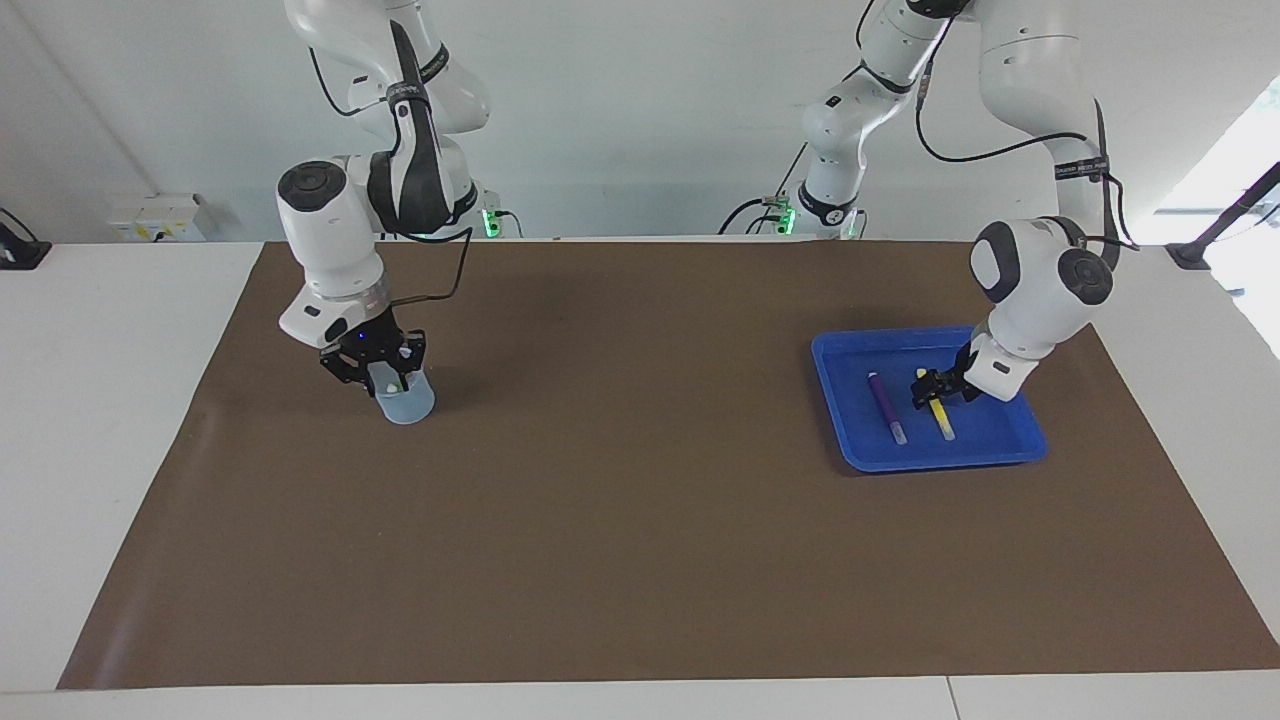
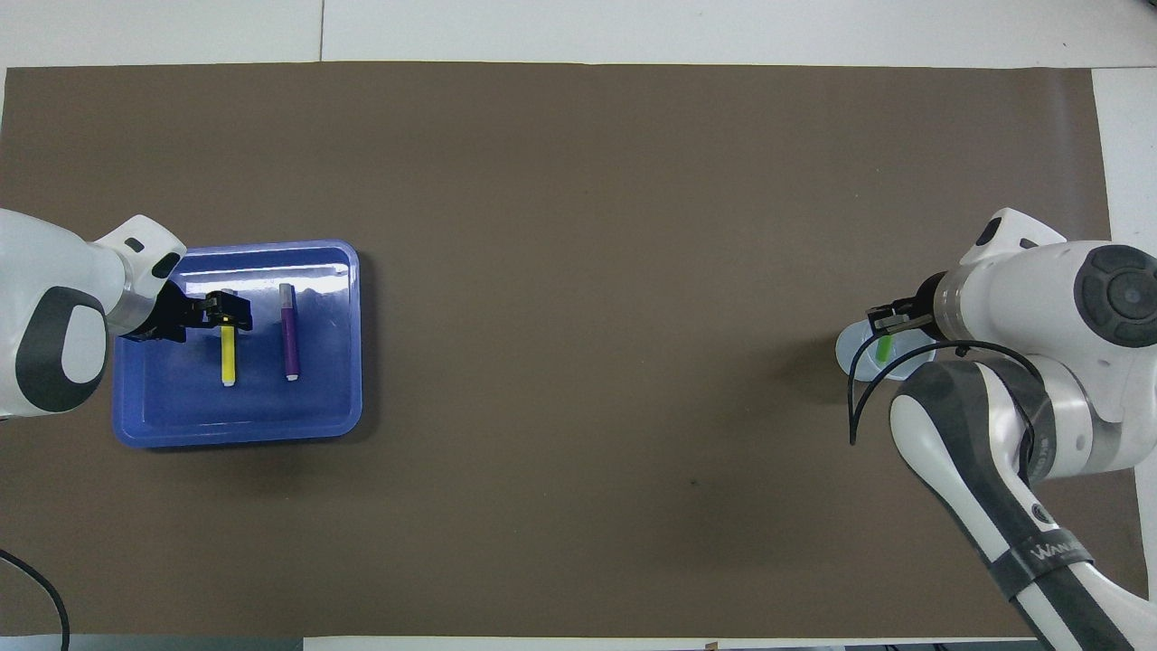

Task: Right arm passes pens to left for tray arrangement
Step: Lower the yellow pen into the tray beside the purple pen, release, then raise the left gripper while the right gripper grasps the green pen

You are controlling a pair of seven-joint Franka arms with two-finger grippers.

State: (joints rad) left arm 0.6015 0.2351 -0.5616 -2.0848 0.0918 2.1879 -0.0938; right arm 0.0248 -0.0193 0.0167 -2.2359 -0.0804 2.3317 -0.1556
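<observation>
The blue tray (image 1: 1015, 445) (image 2: 145, 425) lies toward the left arm's end of the table. In it lie the purple pen (image 1: 886, 408) (image 2: 289, 331) and the yellow pen (image 1: 942, 420) (image 2: 229, 354), side by side. My left gripper (image 1: 930, 390) (image 2: 226, 312) is low in the tray, open over the yellow pen. My right gripper (image 1: 385, 378) (image 2: 888, 318) is over a pale-blue cup (image 1: 405, 405) (image 2: 854, 348), fingers open around the top of the green pen (image 2: 883, 347), which stands in the cup.
A brown mat (image 1: 620, 480) (image 2: 578, 271) covers the table's middle between cup and tray. White table margins border it. The right arm's black cable (image 2: 854, 398) loops beside the cup.
</observation>
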